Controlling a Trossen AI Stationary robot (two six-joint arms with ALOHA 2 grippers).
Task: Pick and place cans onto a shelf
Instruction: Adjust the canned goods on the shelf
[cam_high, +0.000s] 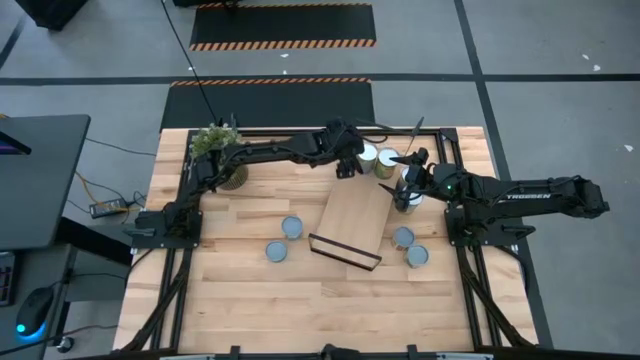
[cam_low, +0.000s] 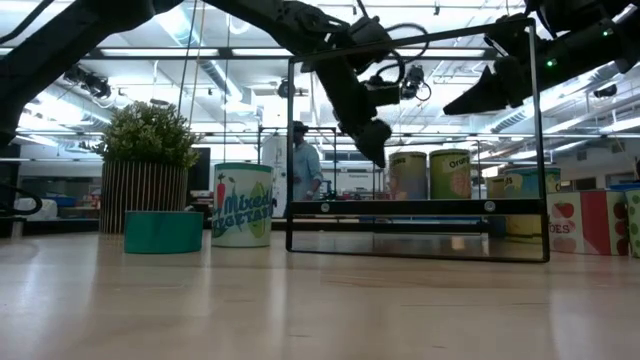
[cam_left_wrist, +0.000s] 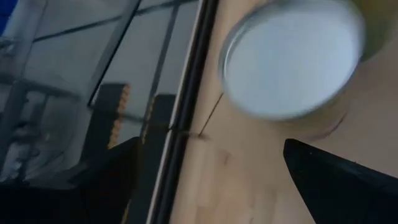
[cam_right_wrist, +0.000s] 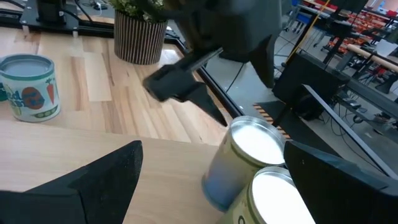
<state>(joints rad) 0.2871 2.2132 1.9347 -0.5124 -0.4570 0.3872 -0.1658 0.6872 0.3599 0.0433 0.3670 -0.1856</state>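
Observation:
The shelf, a light-wood plank with black end rails, lies slanted at the table's middle; the low view shows its black frame. Two cans stand upright at its far end. My left gripper is open, hanging just left of the first can; that can's round top shows ahead of its spread fingers. My right gripper is open, near side of these cans. Both grippers hang above the table in the low view: left, right.
More cans stand left of the shelf and right of it. A potted plant is at the far left corner. A person stands in the room behind. Bare tabletop lies toward the near edge.

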